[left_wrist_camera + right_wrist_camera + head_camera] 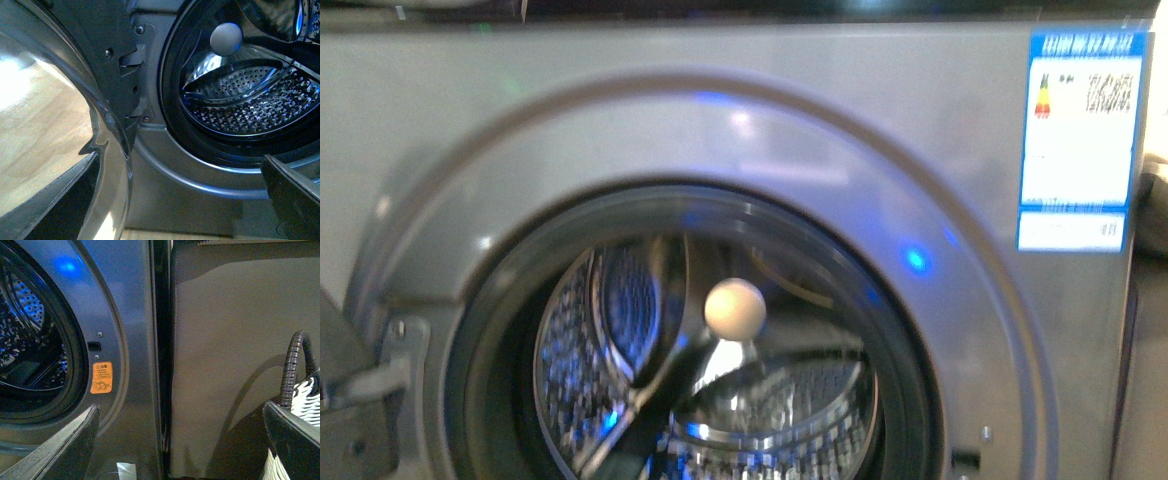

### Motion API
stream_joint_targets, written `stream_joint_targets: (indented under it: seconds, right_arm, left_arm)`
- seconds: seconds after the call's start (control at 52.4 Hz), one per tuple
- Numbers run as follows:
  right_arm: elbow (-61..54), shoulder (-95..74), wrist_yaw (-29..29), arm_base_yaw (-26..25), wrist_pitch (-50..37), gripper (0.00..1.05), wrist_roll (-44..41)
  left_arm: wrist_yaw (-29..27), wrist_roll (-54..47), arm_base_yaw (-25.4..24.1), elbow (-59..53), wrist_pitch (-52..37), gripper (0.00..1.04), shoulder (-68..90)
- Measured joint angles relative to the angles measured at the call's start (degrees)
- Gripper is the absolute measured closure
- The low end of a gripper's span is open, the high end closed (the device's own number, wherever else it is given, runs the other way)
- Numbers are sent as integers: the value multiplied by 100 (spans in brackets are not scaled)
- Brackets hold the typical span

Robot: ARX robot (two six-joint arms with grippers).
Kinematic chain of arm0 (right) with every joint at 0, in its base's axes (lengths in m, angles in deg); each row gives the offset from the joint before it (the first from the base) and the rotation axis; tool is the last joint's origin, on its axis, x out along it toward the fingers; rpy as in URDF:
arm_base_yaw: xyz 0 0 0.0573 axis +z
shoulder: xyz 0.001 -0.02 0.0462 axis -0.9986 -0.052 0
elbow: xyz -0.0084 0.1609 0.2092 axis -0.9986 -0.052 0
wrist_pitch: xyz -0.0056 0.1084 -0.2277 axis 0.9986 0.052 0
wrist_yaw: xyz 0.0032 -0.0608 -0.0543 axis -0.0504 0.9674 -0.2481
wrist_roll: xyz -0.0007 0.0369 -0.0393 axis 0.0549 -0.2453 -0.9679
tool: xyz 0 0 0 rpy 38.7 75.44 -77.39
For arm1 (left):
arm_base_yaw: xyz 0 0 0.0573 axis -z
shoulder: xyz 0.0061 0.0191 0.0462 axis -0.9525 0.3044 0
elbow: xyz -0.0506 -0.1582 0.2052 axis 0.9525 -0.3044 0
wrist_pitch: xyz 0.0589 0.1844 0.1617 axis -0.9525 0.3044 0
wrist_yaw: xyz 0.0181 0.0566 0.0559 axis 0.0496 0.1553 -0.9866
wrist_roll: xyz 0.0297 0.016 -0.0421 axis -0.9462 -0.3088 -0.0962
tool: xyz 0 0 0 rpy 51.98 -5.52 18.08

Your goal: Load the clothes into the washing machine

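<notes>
One gaping right pincer [180, 407] faces the washing machine [127, 315], not touching.

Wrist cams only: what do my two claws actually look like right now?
Right claw: two flat, wedge-shaped black fingers with paler edges. Left claw: a matching black wedge finger shows clearly. No cables or markings visible; the front view shows neither arm.

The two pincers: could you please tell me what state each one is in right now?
Left pincer: open, holding nothing.
Right pincer: open, holding nothing.
</notes>
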Motion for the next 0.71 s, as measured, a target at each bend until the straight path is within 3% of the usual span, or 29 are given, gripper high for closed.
stream_joint_targets:
  seconds: [0.706]
  right_arm:
    - [0, 0, 0, 0, 0, 7, 0]
  left_arm:
    - [0, 0, 0, 0, 0, 7, 0]
